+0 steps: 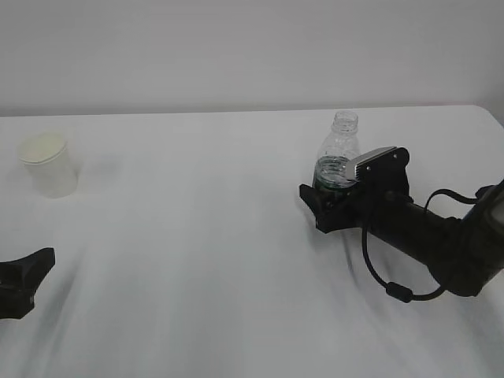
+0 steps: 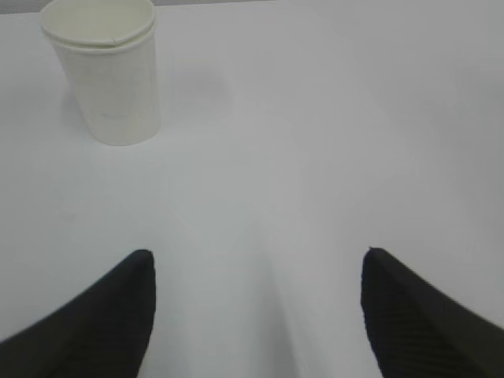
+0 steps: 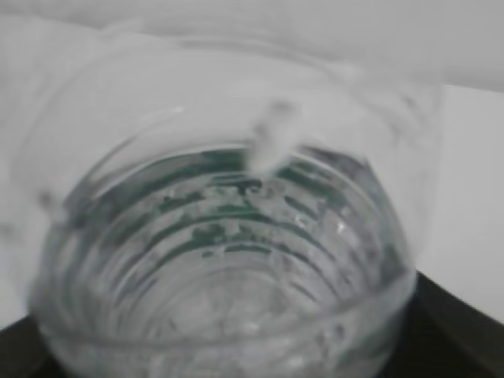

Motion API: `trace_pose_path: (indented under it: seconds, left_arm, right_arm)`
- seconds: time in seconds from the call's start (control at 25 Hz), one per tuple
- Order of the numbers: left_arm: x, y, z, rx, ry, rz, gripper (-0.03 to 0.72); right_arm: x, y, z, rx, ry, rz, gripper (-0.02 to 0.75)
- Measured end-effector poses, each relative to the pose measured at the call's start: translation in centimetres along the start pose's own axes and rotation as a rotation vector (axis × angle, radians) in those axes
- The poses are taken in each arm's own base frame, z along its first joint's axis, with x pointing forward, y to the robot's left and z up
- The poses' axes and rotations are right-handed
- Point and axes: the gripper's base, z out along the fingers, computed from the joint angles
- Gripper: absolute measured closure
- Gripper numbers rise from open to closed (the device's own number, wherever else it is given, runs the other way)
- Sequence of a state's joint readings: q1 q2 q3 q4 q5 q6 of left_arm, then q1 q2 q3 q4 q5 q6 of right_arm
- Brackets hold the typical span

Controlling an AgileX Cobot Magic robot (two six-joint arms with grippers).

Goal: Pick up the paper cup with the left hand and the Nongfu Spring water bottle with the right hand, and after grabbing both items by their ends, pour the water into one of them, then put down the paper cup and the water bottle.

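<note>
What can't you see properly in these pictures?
- Water bottle, exterior view: the right gripper and arm hide its lower part.
- Bottle, right wrist view: blurred and too close; its label print is unreadable.
- Left gripper, exterior view: mostly cut off by the frame edge.
- Paper cup, left wrist view: its rim is clipped at the top edge.

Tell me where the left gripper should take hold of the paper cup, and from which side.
Probably the side wall of the paper cup, below the rolled rim, coming in level from the front. It stands upright and tapered, nothing beside it; the left gripper is open, with the cup ahead and to its left.
</note>
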State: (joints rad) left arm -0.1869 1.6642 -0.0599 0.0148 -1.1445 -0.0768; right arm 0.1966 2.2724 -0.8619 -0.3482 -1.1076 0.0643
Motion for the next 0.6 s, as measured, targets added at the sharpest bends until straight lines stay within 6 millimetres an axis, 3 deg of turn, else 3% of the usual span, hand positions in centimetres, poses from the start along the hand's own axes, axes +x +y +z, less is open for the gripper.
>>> trace_pose_path:
  seconds: [0.28, 0.6]
  left_arm:
    - [0.0, 0.0, 0.0, 0.0, 0.0, 0.0, 0.102]
    - [0.0, 0.02, 0.0, -0.002, 0.0, -0.001, 0.102]
  right_arm:
    - [0.03, 0.1, 0.0, -0.011, 0.004, -0.006, 0.22]
    - [0.05, 0.3, 0.0, -0.033, 0.005, -0.017, 0.234]
